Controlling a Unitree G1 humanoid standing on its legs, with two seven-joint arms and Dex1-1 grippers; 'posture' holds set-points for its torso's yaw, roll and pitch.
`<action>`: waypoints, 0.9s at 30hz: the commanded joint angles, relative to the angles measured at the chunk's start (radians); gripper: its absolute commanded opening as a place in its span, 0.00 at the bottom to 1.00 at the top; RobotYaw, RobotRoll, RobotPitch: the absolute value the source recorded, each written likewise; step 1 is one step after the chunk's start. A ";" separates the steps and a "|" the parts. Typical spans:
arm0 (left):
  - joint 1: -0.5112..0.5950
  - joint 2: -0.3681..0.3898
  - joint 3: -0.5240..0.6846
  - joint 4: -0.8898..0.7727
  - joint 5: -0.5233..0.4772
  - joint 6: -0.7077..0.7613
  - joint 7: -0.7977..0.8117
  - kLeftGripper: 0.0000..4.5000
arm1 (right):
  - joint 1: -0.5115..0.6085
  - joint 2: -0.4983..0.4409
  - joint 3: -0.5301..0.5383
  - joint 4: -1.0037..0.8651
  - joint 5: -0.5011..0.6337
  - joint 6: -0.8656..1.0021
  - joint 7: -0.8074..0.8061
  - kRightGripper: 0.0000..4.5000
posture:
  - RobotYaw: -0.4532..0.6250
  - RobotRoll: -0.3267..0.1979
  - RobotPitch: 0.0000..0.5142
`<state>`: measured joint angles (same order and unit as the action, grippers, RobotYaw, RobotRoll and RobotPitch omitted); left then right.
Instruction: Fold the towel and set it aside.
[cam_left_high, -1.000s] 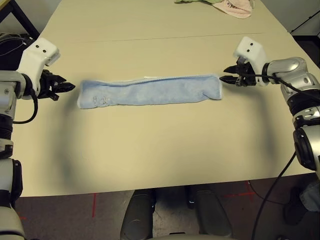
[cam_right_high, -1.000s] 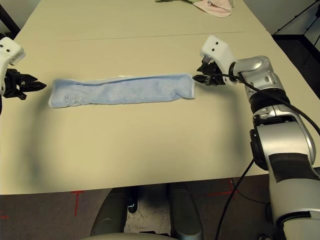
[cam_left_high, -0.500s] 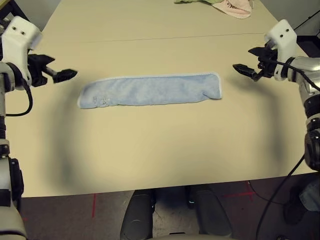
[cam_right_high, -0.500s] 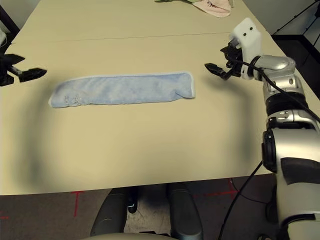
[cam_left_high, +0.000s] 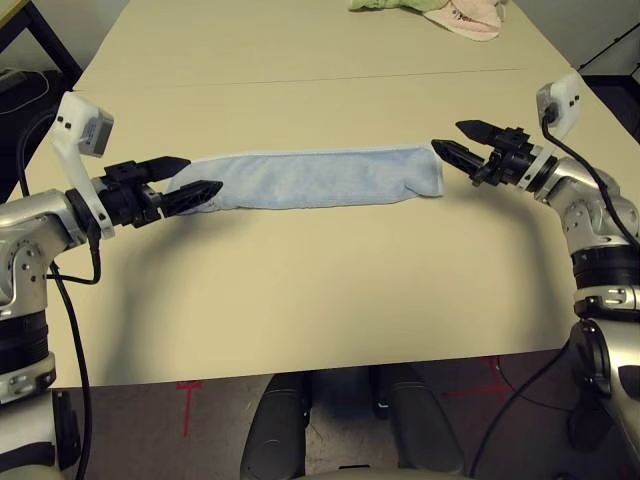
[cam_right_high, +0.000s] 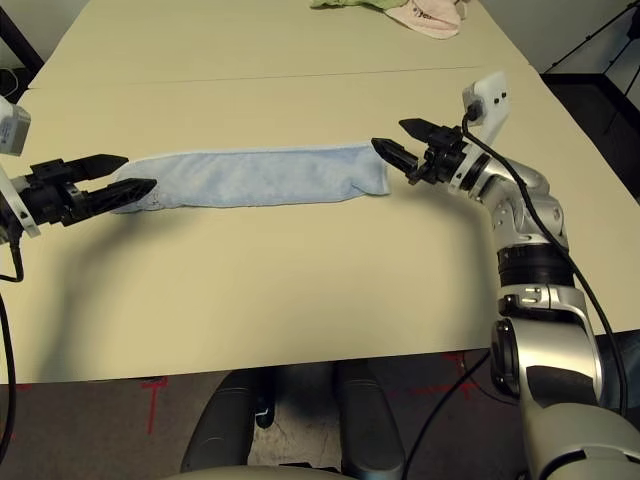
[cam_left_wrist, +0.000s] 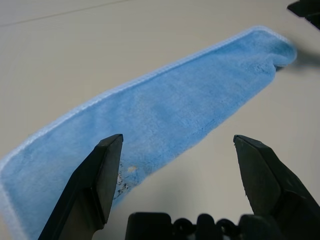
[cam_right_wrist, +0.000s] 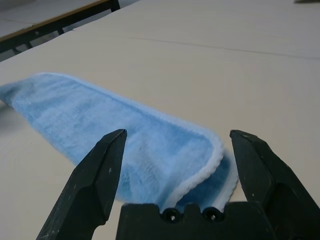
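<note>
The towel (cam_left_high: 315, 178) lies folded into a long strip across the middle of the worktop (cam_left_high: 300, 290), its left end partly hidden behind the left tool (cam_left_high: 185, 180). Both tools gape wide and hold nothing, the right tool (cam_left_high: 462, 142) just beside the strip's other end. At the far edge a pink cloth (cam_left_high: 465, 15) and a green cloth (cam_left_high: 385, 4) are cut off by the frame.

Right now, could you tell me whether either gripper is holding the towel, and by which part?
Nothing is held: the left gripper and right gripper stand open at opposite ends of the towel.
</note>
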<state>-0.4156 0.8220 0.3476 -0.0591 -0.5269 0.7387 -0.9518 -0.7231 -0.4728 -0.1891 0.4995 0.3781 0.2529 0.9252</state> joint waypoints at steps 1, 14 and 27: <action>0.047 -0.022 -0.038 -0.022 0.026 -0.116 -0.015 1.00 | 0.072 0.028 -0.020 -0.103 0.041 0.026 -0.035 0.99 | 0.46 0.62 0.38; 0.096 -0.027 -0.203 0.071 0.093 -0.412 -0.207 1.00 | 0.166 -0.036 0.033 -0.208 0.013 0.040 -0.018 0.99 | 0.42 0.62 0.39; 0.095 -0.082 -0.238 0.081 0.105 -0.462 -0.165 1.00 | 0.375 0.134 -0.166 -0.526 0.450 0.619 -0.330 0.99 | 0.43 0.62 0.41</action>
<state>-0.3369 0.7261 0.1080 0.0433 -0.4219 0.2649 -1.1121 -0.3721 -0.3462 -0.3270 0.0037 0.7876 0.8250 0.6471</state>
